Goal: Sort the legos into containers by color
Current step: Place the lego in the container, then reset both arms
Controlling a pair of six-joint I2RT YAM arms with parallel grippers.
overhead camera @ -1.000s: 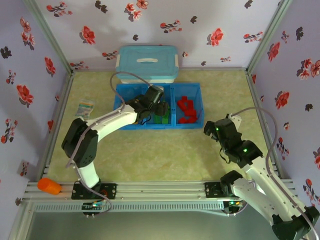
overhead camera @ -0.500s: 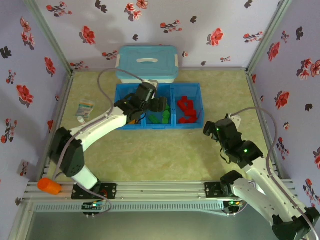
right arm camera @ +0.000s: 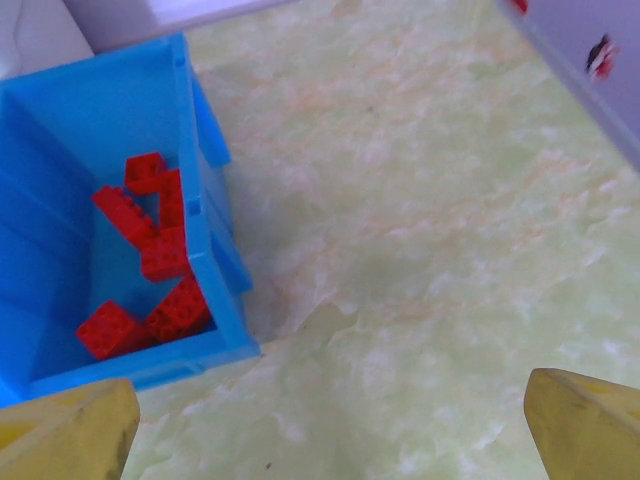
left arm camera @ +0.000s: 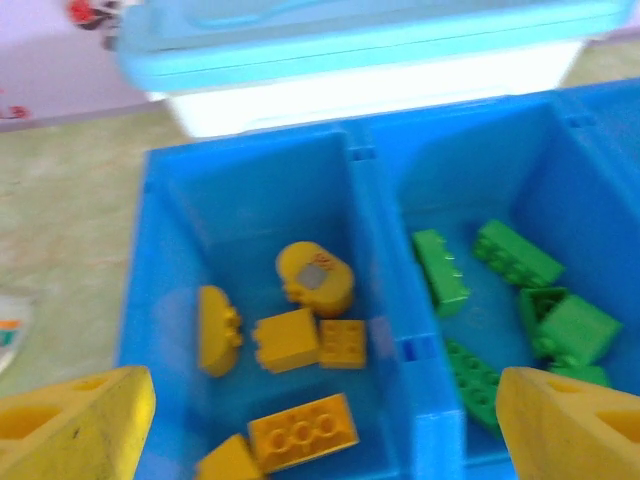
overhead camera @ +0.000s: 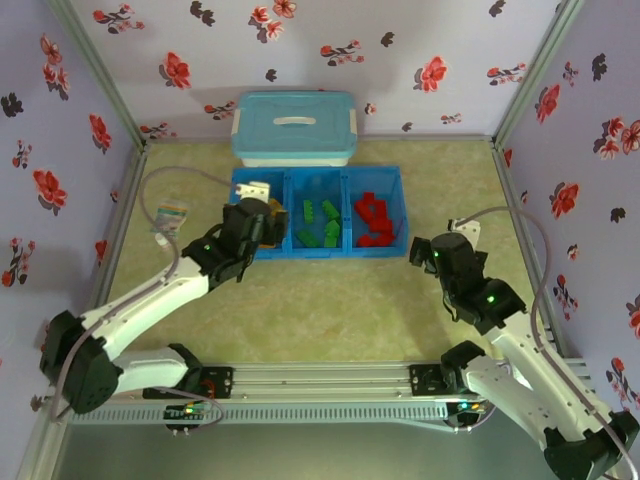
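The left claw [left arm camera: 322, 425], wide open and empty, had drawn back from the green legos [left arm camera: 505, 300] to the near edge of the tray [left arm camera: 385, 300]. With yellow legos [left arm camera: 300, 335] and red legos [right arm camera: 150, 270] in their own compartments, sorting looked finished; the right claw [right arm camera: 325, 420] gaped empty.

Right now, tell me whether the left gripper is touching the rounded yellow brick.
Apart. The left wrist view shows the left gripper open, fingers at bottom corners, with the rounded yellow brick lying clear of both.
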